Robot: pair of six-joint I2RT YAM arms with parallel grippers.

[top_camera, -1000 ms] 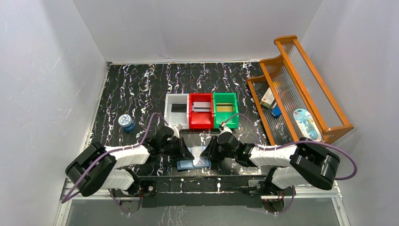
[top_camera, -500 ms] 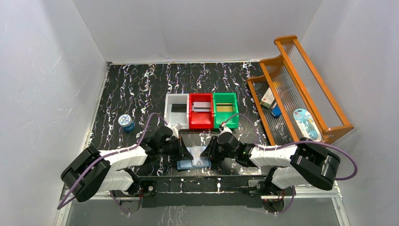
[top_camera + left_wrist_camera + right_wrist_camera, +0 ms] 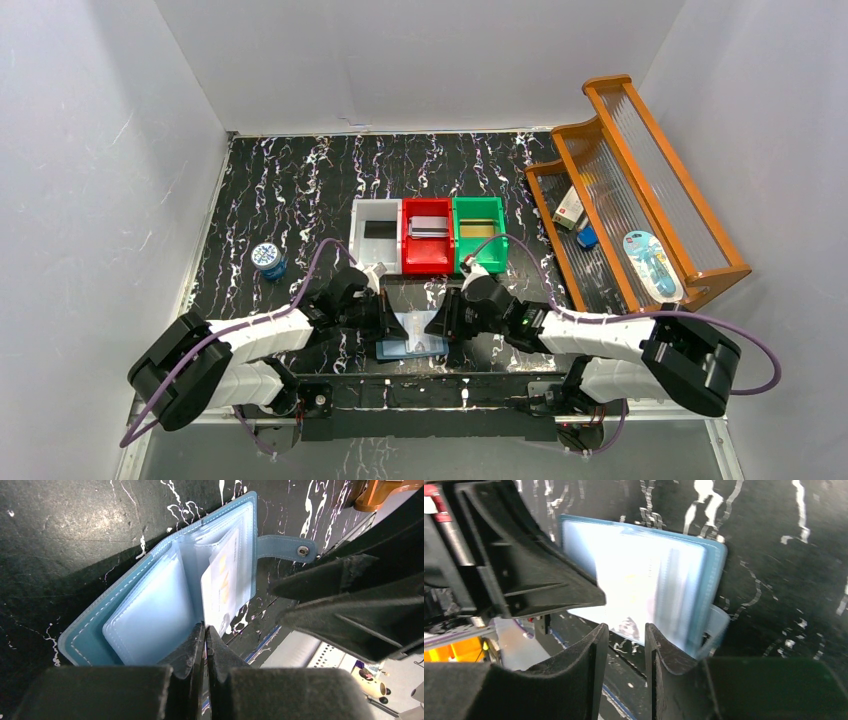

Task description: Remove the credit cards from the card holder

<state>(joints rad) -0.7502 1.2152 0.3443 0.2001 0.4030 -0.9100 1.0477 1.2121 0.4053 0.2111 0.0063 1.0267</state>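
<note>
Beside card holder (image 3: 145,615), left pincer (image 3: 204,628) closed.

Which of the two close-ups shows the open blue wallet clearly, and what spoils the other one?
Left wrist view: the card holder is sharp, its stitching is clear, and there is only a soft sheen on the plastic. Right wrist view: its inside is washed out by glare and smeared, so nothing there can be read. Top view: the light is even, but the card holder is too small for detail.
</note>
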